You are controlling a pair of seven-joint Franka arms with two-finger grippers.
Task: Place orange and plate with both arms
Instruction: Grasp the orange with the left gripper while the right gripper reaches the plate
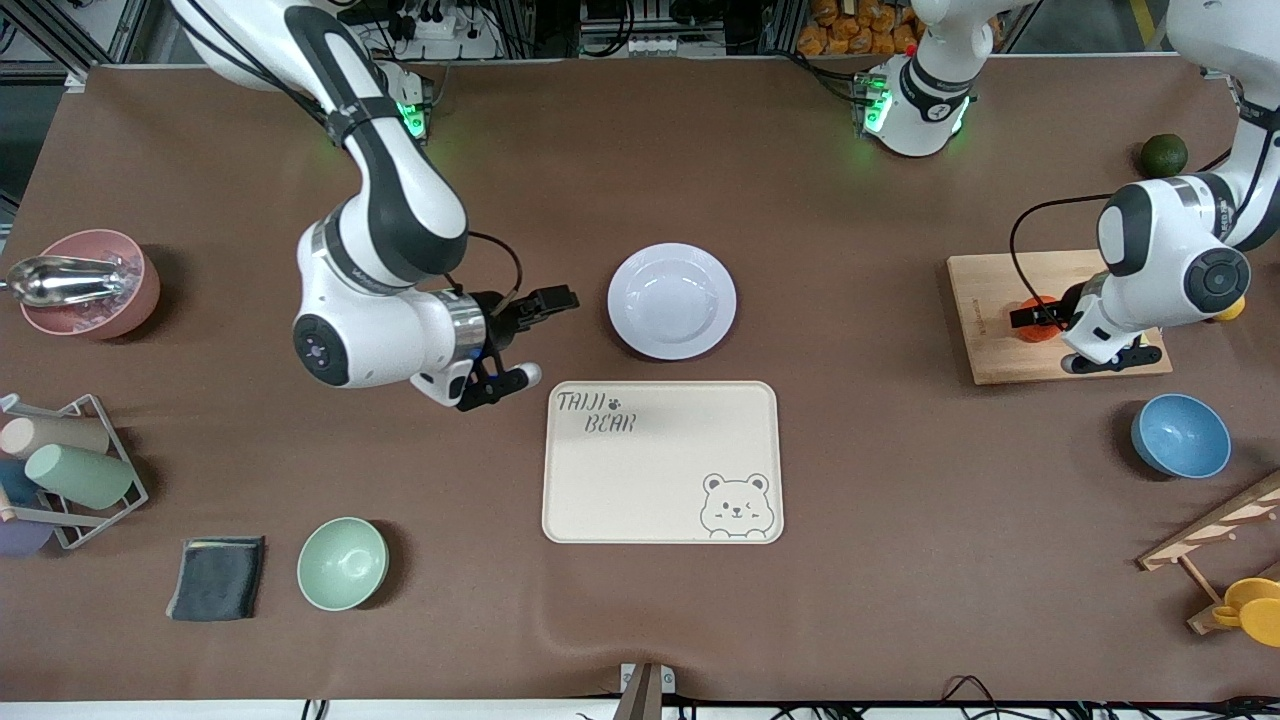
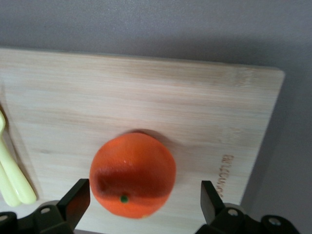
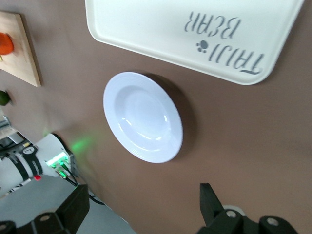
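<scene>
The orange (image 1: pixel 1034 334) sits on a wooden cutting board (image 1: pixel 990 300) toward the left arm's end of the table. My left gripper (image 1: pixel 1060 338) is open right over it. In the left wrist view the orange (image 2: pixel 132 174) lies between the two fingers with a gap on each side, on the board (image 2: pixel 146 97). The plate (image 1: pixel 672 300) lies empty at mid-table, beside the bear-printed tray (image 1: pixel 660 460) and farther from the front camera. My right gripper (image 1: pixel 535 340) is open and empty, above the table next to the plate. The right wrist view shows the plate (image 3: pixel 143 117) and tray (image 3: pixel 195 29).
A dark green fruit (image 1: pixel 1164 155), a blue bowl (image 1: pixel 1180 435) and a wooden rack (image 1: pixel 1215 540) are at the left arm's end. A pink bowl with a metal scoop (image 1: pixel 90 283), a cup rack (image 1: pixel 60 470), a dark cloth (image 1: pixel 217 577) and a green bowl (image 1: pixel 342 563) are at the right arm's end.
</scene>
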